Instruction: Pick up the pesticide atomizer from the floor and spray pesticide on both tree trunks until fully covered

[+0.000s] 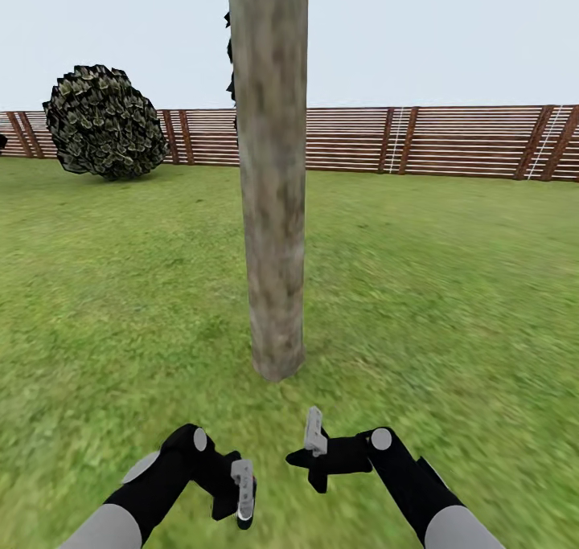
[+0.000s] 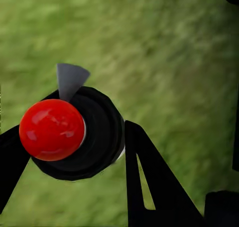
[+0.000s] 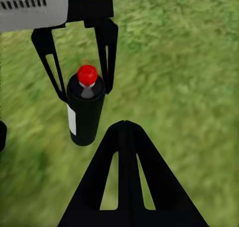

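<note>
1. Floor (image 1: 450, 292): one stretch of blurry bright-green grass reaching from the robot back to the boundary.
2. Fence (image 1: 466, 141): one brown horizontal-slat wooden run across the far edge, under pale sky.
3. Shrub (image 1: 104, 121): one, round and dark-leaved, far left, just before the fence.
4. Tree trunk (image 1: 273, 195): one, thick, mottled grey-tan, upright in the grass directly ahead of both arms.
5. Left end effector (image 1: 244, 497): one, low at left of centre, its black fingers (image 3: 106, 52) closed on either side of the atomizer.
6. Pesticide atomizer (image 3: 85, 112): one, a black cylinder with a white label patch and red round cap, held above the grass.
7. Right end effector (image 1: 315, 444): one, near the trunk's base, holding nothing; spread of its jaws cannot be told.
</note>
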Robot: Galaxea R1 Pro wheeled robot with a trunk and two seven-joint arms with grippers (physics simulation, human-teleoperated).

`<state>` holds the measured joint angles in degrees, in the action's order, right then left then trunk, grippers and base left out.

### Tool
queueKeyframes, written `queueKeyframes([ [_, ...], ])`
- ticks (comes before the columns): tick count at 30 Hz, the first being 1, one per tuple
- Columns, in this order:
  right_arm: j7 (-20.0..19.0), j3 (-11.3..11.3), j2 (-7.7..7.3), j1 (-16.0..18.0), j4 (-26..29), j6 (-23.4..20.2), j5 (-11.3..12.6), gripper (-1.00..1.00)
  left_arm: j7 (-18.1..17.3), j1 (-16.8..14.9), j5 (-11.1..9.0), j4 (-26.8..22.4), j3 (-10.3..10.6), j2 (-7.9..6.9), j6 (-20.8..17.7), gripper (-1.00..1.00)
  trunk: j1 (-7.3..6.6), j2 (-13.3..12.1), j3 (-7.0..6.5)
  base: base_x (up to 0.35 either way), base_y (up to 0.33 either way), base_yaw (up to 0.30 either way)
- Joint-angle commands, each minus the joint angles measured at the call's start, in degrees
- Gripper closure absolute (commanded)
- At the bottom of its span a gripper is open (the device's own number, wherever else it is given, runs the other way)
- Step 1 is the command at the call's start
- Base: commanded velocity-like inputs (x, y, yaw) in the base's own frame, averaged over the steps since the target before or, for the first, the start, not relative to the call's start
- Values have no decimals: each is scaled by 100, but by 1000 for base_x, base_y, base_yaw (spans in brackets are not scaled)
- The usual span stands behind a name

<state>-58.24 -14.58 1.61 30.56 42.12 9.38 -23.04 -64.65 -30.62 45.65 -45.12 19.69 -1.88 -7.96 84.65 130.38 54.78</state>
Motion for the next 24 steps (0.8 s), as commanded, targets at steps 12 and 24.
queueKeyframes([
  [12,-3,7,41,2,126,54,-60,100,85,-11,86,-85,2,230,-74,100,-1,2,5,0,0,0],
  [24,6,7,41,2,173,47,-60,100,154,-22,59,-87,-41,304,-56,100,-1,2,5,0,0,0],
])
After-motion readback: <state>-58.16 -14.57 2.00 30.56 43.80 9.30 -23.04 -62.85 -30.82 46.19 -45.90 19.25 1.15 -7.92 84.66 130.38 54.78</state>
